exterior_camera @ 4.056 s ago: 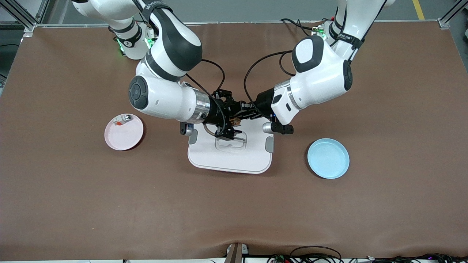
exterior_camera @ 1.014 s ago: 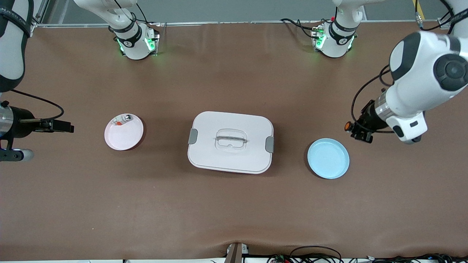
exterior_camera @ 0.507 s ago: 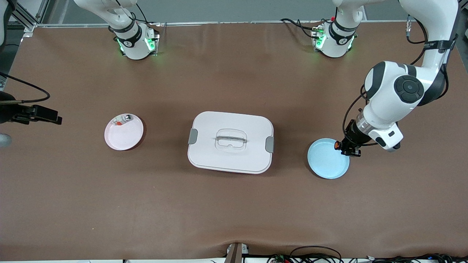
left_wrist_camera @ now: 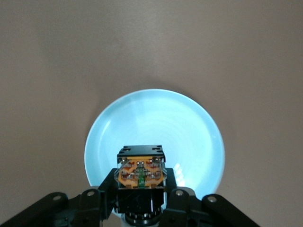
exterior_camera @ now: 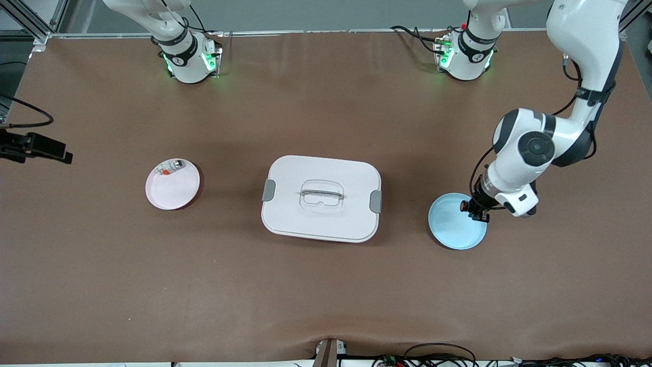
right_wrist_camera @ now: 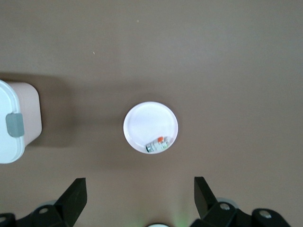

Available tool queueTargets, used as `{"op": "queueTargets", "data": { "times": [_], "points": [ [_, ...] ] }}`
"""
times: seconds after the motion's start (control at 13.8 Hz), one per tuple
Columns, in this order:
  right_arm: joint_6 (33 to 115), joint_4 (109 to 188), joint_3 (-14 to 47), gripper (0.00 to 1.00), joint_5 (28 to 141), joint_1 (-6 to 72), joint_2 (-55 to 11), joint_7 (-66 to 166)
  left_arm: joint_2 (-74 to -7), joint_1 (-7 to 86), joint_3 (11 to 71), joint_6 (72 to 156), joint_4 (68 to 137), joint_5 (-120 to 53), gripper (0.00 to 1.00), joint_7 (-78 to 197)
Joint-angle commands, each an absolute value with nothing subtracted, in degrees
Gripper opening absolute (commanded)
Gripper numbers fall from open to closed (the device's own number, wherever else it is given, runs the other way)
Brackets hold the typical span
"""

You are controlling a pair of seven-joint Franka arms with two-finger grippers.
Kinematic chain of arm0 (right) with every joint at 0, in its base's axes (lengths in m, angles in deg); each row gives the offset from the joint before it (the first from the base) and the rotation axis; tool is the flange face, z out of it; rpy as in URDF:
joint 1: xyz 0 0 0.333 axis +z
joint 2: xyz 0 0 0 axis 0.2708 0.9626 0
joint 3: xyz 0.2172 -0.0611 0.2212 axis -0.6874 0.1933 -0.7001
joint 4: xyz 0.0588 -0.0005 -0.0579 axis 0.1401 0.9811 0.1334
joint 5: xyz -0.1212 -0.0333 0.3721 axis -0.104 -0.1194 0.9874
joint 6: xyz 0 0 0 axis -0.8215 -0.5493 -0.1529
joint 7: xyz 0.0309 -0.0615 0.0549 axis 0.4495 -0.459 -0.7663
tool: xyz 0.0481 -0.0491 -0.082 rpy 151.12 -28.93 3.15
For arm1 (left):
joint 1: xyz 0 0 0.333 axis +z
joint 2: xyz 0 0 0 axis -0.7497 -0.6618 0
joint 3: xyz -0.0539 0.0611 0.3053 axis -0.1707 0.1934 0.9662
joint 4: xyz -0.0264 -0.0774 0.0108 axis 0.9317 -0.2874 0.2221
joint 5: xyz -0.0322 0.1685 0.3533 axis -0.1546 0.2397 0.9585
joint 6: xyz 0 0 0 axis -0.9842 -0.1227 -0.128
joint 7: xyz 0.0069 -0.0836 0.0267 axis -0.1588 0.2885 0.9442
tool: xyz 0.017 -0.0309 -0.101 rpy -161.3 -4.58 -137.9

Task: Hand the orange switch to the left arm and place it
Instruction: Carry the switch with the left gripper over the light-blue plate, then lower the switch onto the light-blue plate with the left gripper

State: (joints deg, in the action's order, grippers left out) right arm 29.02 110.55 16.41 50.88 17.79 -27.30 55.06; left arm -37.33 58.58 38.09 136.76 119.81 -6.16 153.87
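The orange switch [exterior_camera: 464,206], a small black block with an orange face [left_wrist_camera: 141,172], is clamped in my left gripper [exterior_camera: 474,210], which is shut on it. It hangs over the rim of the blue plate [exterior_camera: 455,230] on the side toward the left arm's end; in the left wrist view the plate [left_wrist_camera: 156,118] fills the space under the left gripper [left_wrist_camera: 141,191]. My right gripper [exterior_camera: 36,148] is open and holds nothing, high over the table edge at the right arm's end. Its fingers [right_wrist_camera: 75,195] stand wide apart. The white box [exterior_camera: 321,171] sits mid-table.
A pink plate [exterior_camera: 173,192] lies between the box and the right arm's end and carries a small white-grey part with a red mark [exterior_camera: 170,166]. The right wrist view shows that plate [right_wrist_camera: 150,120], the part [right_wrist_camera: 157,144] and one end of the box [right_wrist_camera: 13,118].
My left gripper has swung out and come down with the switch, from over the white box to over the blue plate's rim. The right gripper has drawn back farther toward its end of the table.
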Motion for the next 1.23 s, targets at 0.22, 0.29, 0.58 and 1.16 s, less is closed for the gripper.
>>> {"op": "queueTargets", "data": {
  "times": [0.22,0.29,0.58,1.16],
  "points": [
    [27.81,117.47,15.6,1.0,50.14,15.62,-31.93,54.83,-43.76,59.11,37.91,137.61,115.36,-1.63,0.0,158.12],
    [28.69,118.71,15.6,1.0,50.23,15.53,-32.81,54.83,-45.43,58.94,37.91,137.61,113.78,-1.63,0.0,159.34],
    [28.78,120.04,15.6,1.0,50.14,15.53,-33.87,54.83,-47.55,59.02,37.91,137.44,112.44,-1.63,0.0,161.03],
    [42.04,139.46,15.6,1.0,50.14,15.44,-46.35,54.65,-49.84,59.02,37.91,137.44,113.15,-0.22,0.0,162.78]
  ]
}}
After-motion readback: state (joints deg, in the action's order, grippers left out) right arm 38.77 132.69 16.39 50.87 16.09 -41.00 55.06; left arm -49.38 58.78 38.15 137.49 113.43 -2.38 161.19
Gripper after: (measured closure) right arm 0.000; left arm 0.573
